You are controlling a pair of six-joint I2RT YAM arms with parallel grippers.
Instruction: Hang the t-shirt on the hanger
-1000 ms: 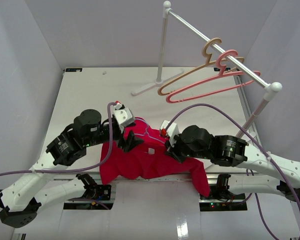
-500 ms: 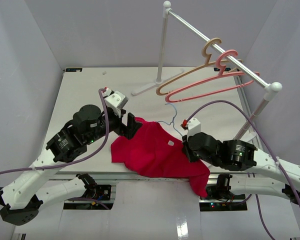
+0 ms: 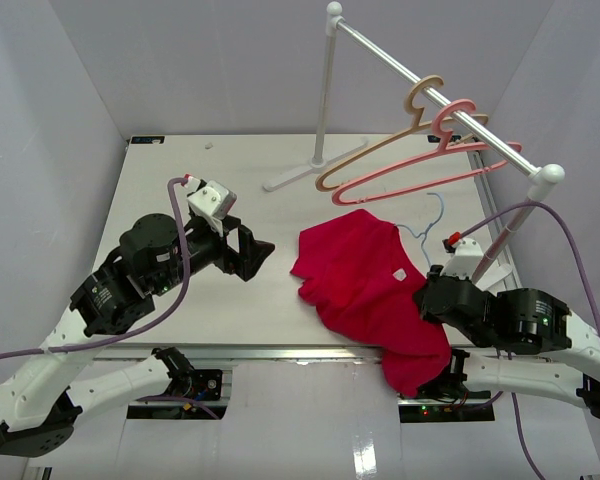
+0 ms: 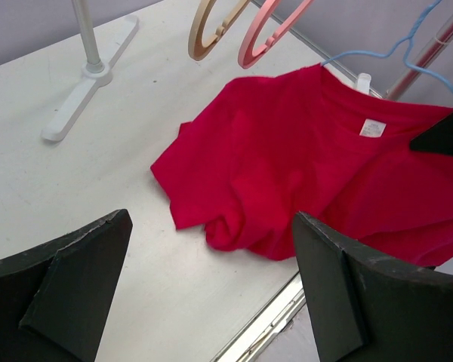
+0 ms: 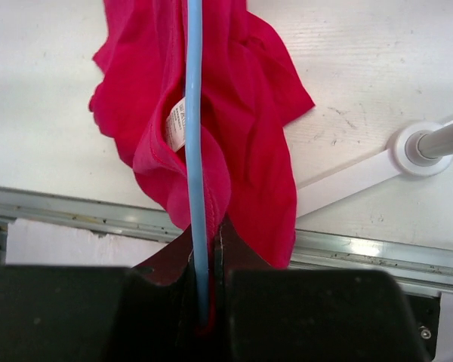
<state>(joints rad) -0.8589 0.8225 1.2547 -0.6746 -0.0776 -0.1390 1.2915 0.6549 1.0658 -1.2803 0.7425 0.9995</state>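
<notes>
While the right gripper (image 5: 205, 235) stays in plain sight in the top view, its own wrist camera gives the answer: the jaws are pinched tight on the hanger (image 5: 194, 113), the thin blue wire running straight up the frame from between them, with a fold of red cloth caught at their base. That wire passes right beside the label (image 5: 175, 124) in the neck of the t-shirt (image 3: 365, 270), so I judge the hanger to be started into the collar, though I cannot tell whether either arm of it has reached a shoulder. The shirt lies bunched right of centre in the top view, one end drooping over the near edge at lower right, and the hook pokes out past the collar toward the upper right. The left gripper (image 3: 252, 256) hangs left of the shirt, well apart from it, jaws spread wide and holding nothing. What is left, as I read it: seat both shoulders on the wire and pull the cloth straight. The table (image 3: 180, 180) is plain white with a metal rail (image 3: 280, 352) along its near edge, pale walls (image 3: 40, 100) close it in, and at upper right a rack (image 3: 420, 85) carries a tan hanger (image 3: 380, 150) and a pink hanger (image 3: 410, 175).
</notes>
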